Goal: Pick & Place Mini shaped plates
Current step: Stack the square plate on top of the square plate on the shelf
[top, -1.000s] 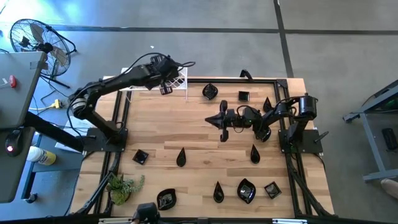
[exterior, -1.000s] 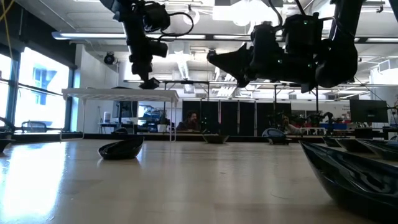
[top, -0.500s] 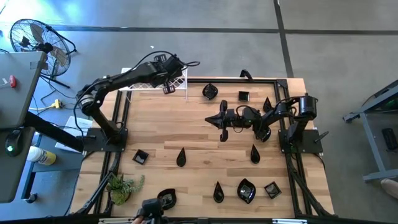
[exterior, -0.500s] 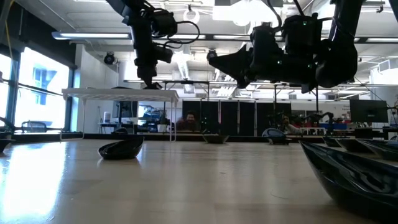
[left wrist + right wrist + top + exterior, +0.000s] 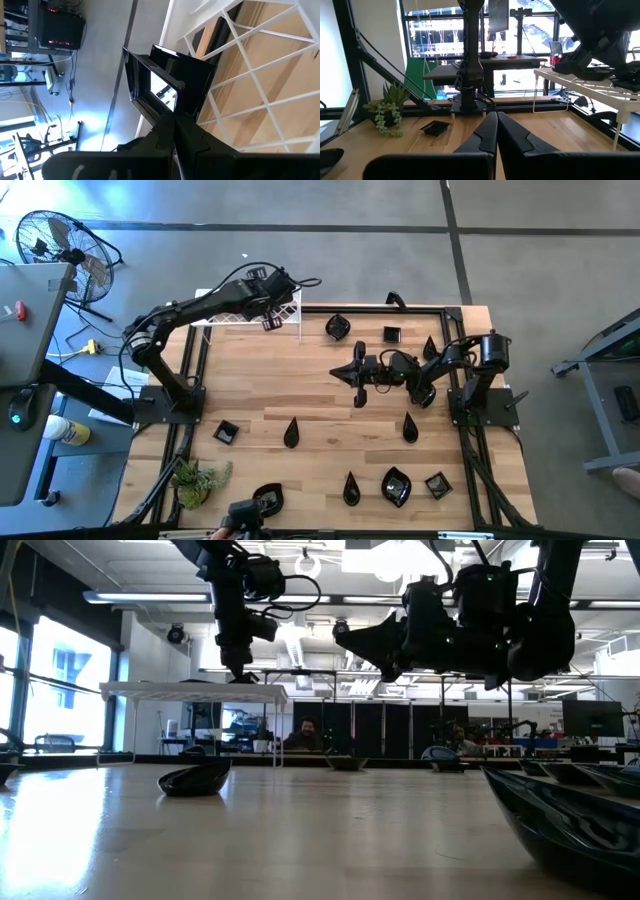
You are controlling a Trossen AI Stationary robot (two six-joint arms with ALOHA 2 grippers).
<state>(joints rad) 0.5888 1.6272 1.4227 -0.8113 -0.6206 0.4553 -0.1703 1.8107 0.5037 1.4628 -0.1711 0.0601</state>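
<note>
the left gripper was clamped on the rim of a square mini plate, holding it edge-up over the white lattice rack at about eleven o'clock on the table. to do this well, the plate likely wanted levelling and lowering until it sat flat across the rack's wires before release, since a tilted edge could slip through an opening. the right gripper hung over the table's middle toward two o'clock, fingers together and empty. the other mini plates lay well apart, mostly from four to seven o'clock, a few near one. a green plant stood at seven o'clock; nothing blocked the rack.
</note>
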